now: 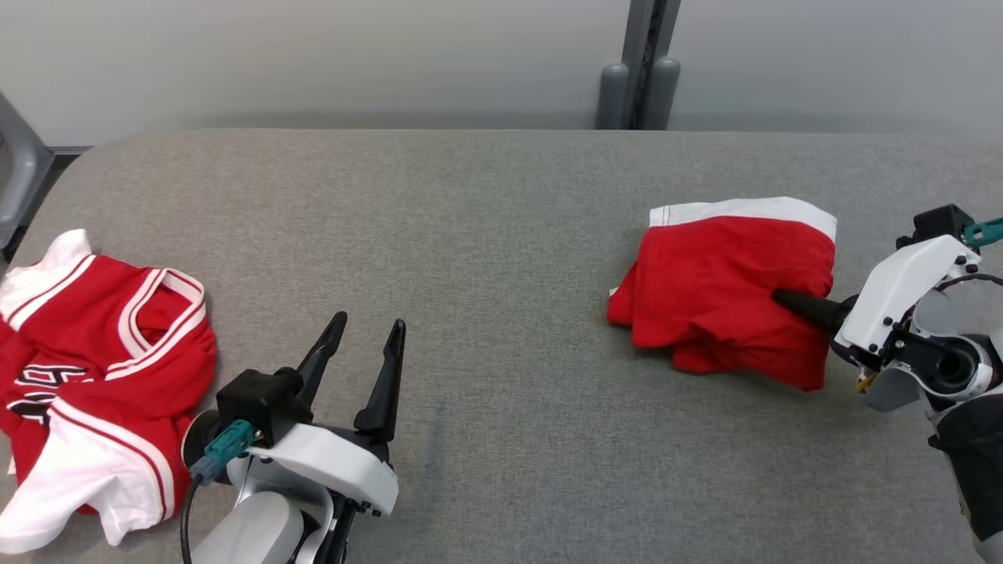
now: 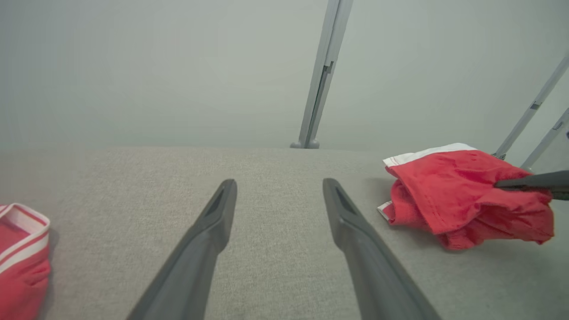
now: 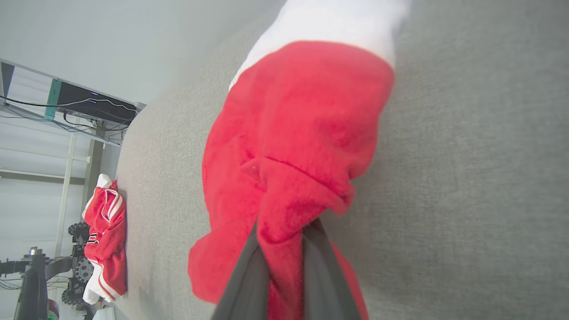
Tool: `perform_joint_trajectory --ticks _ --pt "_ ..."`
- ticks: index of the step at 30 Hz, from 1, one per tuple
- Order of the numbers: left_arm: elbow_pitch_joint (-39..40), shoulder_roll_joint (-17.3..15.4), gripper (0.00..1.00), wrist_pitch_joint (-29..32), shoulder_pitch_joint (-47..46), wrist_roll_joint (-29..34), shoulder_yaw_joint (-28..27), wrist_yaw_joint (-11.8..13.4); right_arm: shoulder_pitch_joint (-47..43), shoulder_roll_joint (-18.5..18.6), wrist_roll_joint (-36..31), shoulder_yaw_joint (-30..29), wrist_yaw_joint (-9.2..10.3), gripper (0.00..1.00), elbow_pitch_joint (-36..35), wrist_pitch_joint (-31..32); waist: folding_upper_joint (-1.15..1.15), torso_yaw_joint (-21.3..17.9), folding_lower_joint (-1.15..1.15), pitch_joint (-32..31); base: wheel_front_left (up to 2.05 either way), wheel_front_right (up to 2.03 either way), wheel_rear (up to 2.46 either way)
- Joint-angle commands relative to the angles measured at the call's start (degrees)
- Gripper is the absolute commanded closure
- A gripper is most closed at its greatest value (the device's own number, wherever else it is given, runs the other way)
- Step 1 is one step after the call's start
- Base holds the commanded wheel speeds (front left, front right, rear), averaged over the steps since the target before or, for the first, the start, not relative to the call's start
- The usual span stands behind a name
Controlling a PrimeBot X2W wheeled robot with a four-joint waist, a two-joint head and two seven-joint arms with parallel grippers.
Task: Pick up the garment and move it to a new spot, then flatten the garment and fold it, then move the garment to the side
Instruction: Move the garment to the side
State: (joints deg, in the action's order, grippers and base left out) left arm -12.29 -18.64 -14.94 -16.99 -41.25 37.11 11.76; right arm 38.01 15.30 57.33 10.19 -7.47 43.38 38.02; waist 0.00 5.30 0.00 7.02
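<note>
Garment [image 1: 721, 282]: red, rumpled, white-banded.

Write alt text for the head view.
The right gripper, at the right, is shut on a crumpled red garment with a white band on the grey table. The left gripper rests open at the lower left, holding nothing, beside a red and white jersey heaped at the table's left edge.
</note>
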Motion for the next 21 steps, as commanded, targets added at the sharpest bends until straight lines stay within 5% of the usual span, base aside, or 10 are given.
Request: perform_joint_trajectory --ticks 1,21 --pt "0.5 0.4 0.00 -0.2 -1.1 1.6 -0.9 -0.7 0.5 0.8 0.4 0.8 -0.06 1.00 -0.8 -0.4 0.00 -1.7 0.00 1.5 0.00 0.00 0.00" --pt "0.4 4.9 0.00 -0.2 -10.5 15.2 -3.5 -8.0 16.2 13.5 -1.1 8.6 -0.06 1.00 -2.4 -1.8 0.00 -7.7 0.00 18.0 0.00 0.00 0.00"
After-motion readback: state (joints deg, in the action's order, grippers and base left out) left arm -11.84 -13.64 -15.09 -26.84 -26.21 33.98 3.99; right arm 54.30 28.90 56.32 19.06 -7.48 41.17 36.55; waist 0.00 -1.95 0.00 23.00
